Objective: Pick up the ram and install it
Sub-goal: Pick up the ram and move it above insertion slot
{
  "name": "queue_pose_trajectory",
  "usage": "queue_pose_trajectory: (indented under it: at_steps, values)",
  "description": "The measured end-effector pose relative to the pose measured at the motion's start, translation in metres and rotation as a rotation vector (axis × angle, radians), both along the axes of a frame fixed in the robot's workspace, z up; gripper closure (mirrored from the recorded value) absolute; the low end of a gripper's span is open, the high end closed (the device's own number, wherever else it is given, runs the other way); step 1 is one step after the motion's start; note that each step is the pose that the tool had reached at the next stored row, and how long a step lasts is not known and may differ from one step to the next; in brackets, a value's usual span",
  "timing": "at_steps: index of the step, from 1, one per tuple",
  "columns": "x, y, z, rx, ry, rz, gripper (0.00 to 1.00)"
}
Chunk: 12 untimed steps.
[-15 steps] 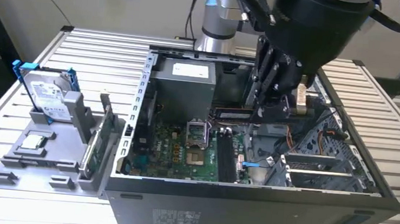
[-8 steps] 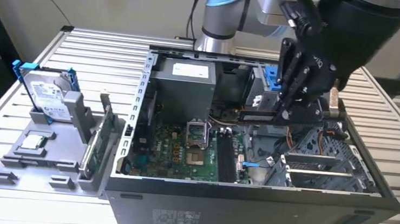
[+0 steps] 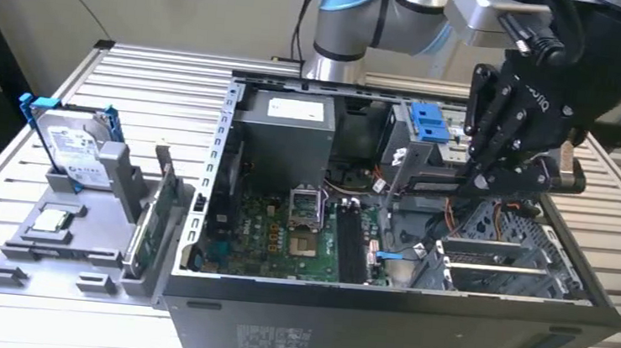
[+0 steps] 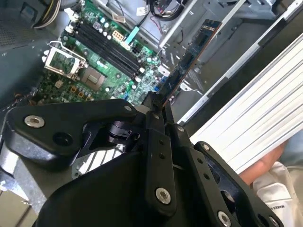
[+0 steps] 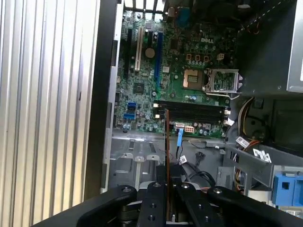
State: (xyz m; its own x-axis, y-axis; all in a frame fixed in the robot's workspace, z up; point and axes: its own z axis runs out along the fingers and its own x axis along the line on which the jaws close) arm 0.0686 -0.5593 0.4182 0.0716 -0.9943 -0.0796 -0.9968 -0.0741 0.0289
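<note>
One black gripper [image 3: 488, 183] hangs over the open dark computer case [image 3: 388, 316] in the exterior view; second wrist view: jaws clamped on the long blue-black ram [image 4: 189, 61], near the green motherboard [image 4: 142, 75]; first wrist view: ram edge-on above that board.

A silver table [image 3: 106, 72] with long grooves holds a big open computer case [image 3: 387, 333]. A grey stand [image 3: 55, 266] sits just beside the case.

Cannot see the held end of the ram [image 4: 187, 61], buried in the gripper [image 4: 156, 101]; cannot follow a white sleeve [image 4: 284, 189] past the picture's edge.
</note>
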Motion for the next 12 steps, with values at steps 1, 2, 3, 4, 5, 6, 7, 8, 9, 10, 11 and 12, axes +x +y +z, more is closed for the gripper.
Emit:
queue_pose_trajectory:
  at_steps: [1, 2, 3, 4, 5, 6, 7, 8, 9, 10, 11, 12]
  values:
    - [0.0036, 0.0000, 0.0000, 0.0000, 0.0000, 0.000, 0.85]
    - [0.0067, 0.0000, 0.0000, -0.0001, 0.0000, 0.000, 0.85]
    - [0.0092, 0.0000, 0.0000, 0.0000, 0.0000, 0.000, 0.85]
    - [0.0109, 0.0000, -0.0001, 0.0001, 0.0000, -0.001, 0.85]
    - [0.0114, 0.0001, -0.0001, -0.0001, 0.0000, -0.005, 0.85]
    - [0.0115, 0.0001, -0.0002, 0.0000, 0.0000, -0.011, 0.85]
    - [0.0115, 0.0000, -0.0003, 0.0001, 0.0000, -0.018, 0.85]
    - [0.0117, 0.0000, -0.0003, 0.0000, 0.0000, -0.025, 0.85]
    - [0.0117, 0.0000, -0.0003, -0.0001, 0.0001, -0.028, 0.85]
    - [0.0118, 0.0000, -0.0003, -0.0001, 0.0000, -0.028, 0.85]
    - [0.0118, 0.0000, -0.0003, -0.0001, -0.0001, -0.028, 0.85]
    - [0.0118, 0.0000, -0.0003, -0.0001, -0.0002, -0.028, 0.85]
